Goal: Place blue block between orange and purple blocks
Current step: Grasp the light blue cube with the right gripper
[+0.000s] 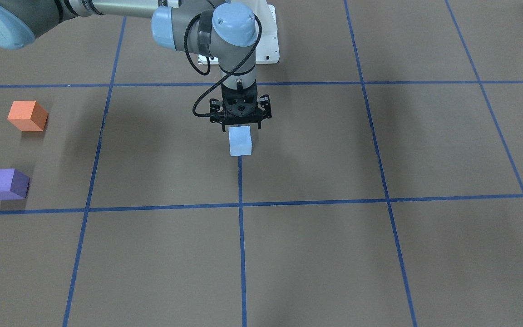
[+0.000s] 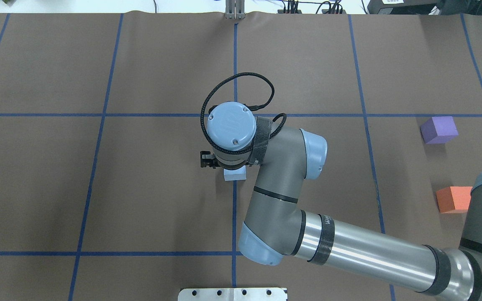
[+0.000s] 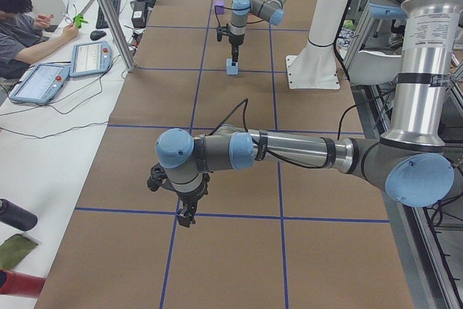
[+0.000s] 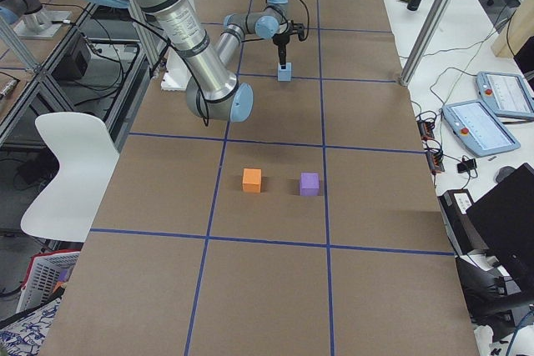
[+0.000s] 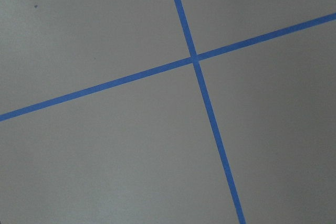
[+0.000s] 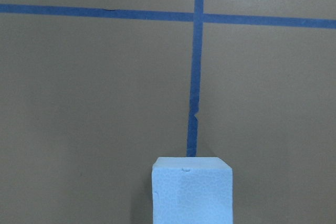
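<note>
The light blue block (image 1: 240,141) stands on the centre blue line; it also shows in the overhead view (image 2: 234,174) and at the bottom of the right wrist view (image 6: 191,190). My right gripper (image 1: 241,128) hangs straight above it, open, its fingers still higher than the block's top. The orange block (image 1: 27,116) and the purple block (image 1: 6,184) stand apart on the robot's right side, with a gap between them. My left gripper (image 3: 187,215) shows only in the exterior left view, high over the table; I cannot tell if it is open or shut.
The brown table (image 1: 379,254) carries a grid of blue tape lines. A white mounting plate (image 1: 268,45) sits at the robot's base. The right arm's forearm (image 2: 349,251) passes near the orange block (image 2: 452,200). An operator (image 3: 22,19) sits at a side desk.
</note>
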You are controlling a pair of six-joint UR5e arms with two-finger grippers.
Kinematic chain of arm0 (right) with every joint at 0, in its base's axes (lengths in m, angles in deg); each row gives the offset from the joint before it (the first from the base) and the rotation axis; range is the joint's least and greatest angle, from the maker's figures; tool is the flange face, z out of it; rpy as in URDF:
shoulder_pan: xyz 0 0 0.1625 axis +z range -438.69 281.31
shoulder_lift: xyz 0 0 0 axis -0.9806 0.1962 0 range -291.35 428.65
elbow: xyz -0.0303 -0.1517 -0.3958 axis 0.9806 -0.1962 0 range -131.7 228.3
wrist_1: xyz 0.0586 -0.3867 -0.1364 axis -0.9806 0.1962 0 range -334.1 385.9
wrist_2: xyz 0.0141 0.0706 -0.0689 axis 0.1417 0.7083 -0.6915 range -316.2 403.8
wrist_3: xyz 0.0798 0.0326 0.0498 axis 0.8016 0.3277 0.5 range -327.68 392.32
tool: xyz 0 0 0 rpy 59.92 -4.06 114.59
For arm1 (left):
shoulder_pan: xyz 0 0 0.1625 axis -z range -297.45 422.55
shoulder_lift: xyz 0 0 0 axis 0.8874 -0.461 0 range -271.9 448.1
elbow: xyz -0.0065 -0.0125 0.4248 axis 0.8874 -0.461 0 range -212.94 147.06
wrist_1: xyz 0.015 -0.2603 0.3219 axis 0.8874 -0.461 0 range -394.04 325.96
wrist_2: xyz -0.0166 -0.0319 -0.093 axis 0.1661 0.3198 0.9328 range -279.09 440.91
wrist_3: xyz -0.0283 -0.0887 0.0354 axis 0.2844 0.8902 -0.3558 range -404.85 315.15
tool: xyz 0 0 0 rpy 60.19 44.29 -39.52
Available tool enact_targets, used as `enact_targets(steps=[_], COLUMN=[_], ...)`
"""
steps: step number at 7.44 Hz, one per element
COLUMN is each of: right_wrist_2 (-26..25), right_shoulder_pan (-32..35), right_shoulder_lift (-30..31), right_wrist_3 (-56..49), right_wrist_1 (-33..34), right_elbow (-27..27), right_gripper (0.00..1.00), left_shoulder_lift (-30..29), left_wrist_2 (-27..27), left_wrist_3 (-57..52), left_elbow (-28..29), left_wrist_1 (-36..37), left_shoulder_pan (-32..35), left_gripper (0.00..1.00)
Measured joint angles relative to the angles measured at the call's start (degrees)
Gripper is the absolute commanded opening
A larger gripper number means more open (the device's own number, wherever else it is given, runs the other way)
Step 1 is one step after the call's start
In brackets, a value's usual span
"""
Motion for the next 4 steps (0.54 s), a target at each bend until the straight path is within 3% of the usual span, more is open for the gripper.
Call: enact_targets(steps=[2,4], right_wrist_2=[-1.3,-1.8], right_shoulder_pan=[-0.8,-1.1], right_shoulder_lift=[0.3,0.2], right_wrist_3=[0.0,0.0], right_wrist_1=[-0.9,-4.6], right_elbow=[-1.7,-4.9], right_gripper=[0.99,0.84], left_shoulder_lift=[0.1,0.6], left_wrist_2=[0.0,0.1], left_wrist_3=[0.2,0.3], left_elbow=[0.0,0.1], left_wrist_1=[-0.2,-0.4], left_shoulder_pan=[0.0,0.0], left_gripper=[1.00,1.00])
